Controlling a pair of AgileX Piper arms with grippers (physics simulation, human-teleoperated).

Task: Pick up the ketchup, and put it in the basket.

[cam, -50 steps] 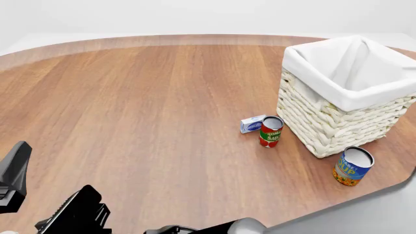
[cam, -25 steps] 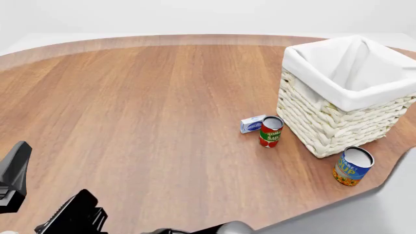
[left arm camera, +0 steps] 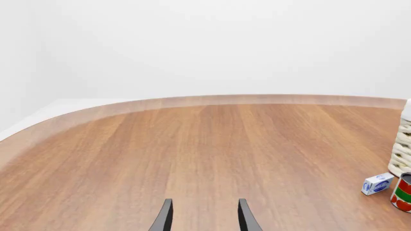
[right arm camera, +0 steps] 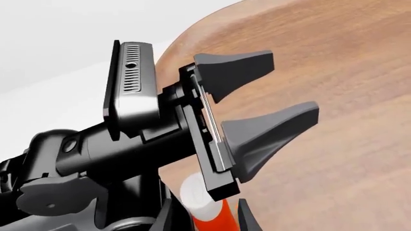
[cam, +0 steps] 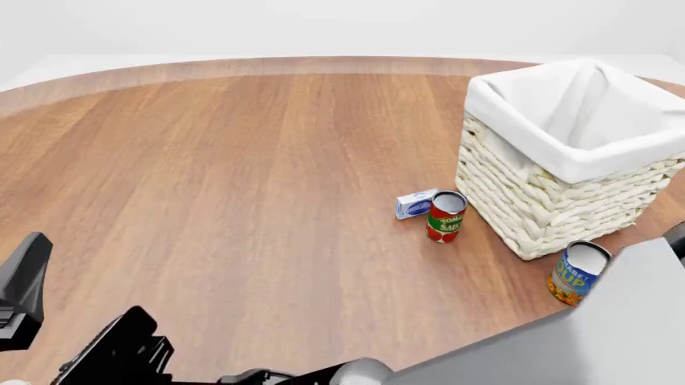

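The ketchup (right arm camera: 207, 208), a red-orange bottle with a white cap, shows only in the right wrist view. It sits in the gap between the two finger tips of my right gripper (right arm camera: 205, 219), which stand apart, open. The ketchup is out of the front view. My left gripper (left arm camera: 204, 217) is open and empty, high over the table. It also shows in the right wrist view (right arm camera: 286, 89), just past the ketchup. The basket (cam: 557, 196), cream wicker with a white lining, stands at the far right; its wicker edge also shows in the left wrist view (left arm camera: 402, 144).
A red-and-green tomato can (cam: 445, 216) and a small blue-and-white box (cam: 415, 204) stand left of the basket. A blue-and-orange soup can (cam: 573, 275) stands in front of it, partly behind my grey right arm (cam: 599, 337). Dark parts of the left arm (cam: 118, 353) fill the lower left.
The grey right arm has swung up into the lower right of the front view and now covers part of the soup can. The cans, box and basket have not moved.
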